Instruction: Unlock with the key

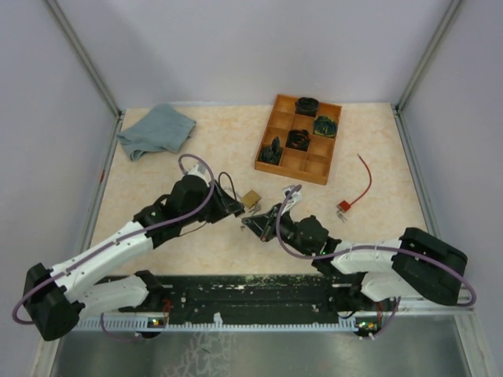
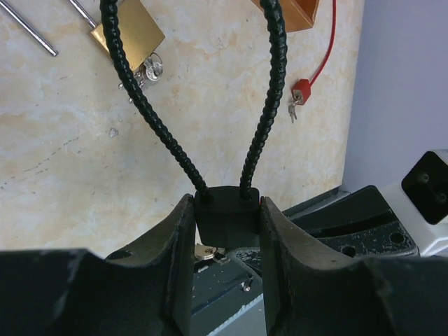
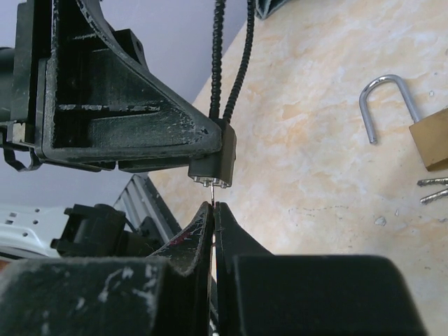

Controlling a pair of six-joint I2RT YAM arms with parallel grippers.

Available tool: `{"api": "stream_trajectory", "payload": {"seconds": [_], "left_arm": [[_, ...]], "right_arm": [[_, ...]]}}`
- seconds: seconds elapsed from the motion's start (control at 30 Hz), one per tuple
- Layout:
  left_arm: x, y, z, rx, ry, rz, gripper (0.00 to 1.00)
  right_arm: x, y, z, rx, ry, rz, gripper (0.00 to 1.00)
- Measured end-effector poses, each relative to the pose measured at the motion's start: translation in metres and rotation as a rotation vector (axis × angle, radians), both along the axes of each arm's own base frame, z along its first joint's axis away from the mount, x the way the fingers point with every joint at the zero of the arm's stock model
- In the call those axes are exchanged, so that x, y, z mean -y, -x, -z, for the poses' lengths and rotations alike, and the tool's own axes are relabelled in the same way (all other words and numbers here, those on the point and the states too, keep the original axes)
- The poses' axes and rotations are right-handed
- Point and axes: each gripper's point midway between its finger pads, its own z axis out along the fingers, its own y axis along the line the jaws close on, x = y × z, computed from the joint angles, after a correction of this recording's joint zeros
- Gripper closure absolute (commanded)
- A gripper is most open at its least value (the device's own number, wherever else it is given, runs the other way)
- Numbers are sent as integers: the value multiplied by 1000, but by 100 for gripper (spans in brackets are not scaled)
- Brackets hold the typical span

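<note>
Above the table (image 1: 220,141), the part-open left gripper (image 2: 225,210) clamped the lock (image 3: 217,154) steady so the right gripper (image 3: 213,210), pinched tight on the key (image 3: 211,196), could turn it.

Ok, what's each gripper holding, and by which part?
Left gripper clamps the black cable lock by its body's sides. Right gripper pinches the key by its head end, blade at the lock.

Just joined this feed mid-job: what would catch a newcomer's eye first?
The two hands meet at centre: the left hand grips the body of a black cable lock, its cable looping away, while the right hand, shut on a thin key, holds its tip at the lock's underside. Just beyond them a brass padlock lies on the table, with a wooden tray farther back.
</note>
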Motion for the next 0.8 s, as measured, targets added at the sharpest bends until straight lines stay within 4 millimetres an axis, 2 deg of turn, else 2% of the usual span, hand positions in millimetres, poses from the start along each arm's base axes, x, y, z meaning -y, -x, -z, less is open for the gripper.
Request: {"api": "stream_trajectory", "payload": {"seconds": [0.37,0.7,0.8], "left_arm": [[1,2,-1,17,39,-11,100],[-11,2,26,-78,88,-146,100],[-11,1,25,-77,79,-158,100]], "right_arm": [[2,-2,-2,-1,-51,-29,100],[-9,-4,21,41,7,-64,100],[-9,-5,20,55,6,-64,100]]}}
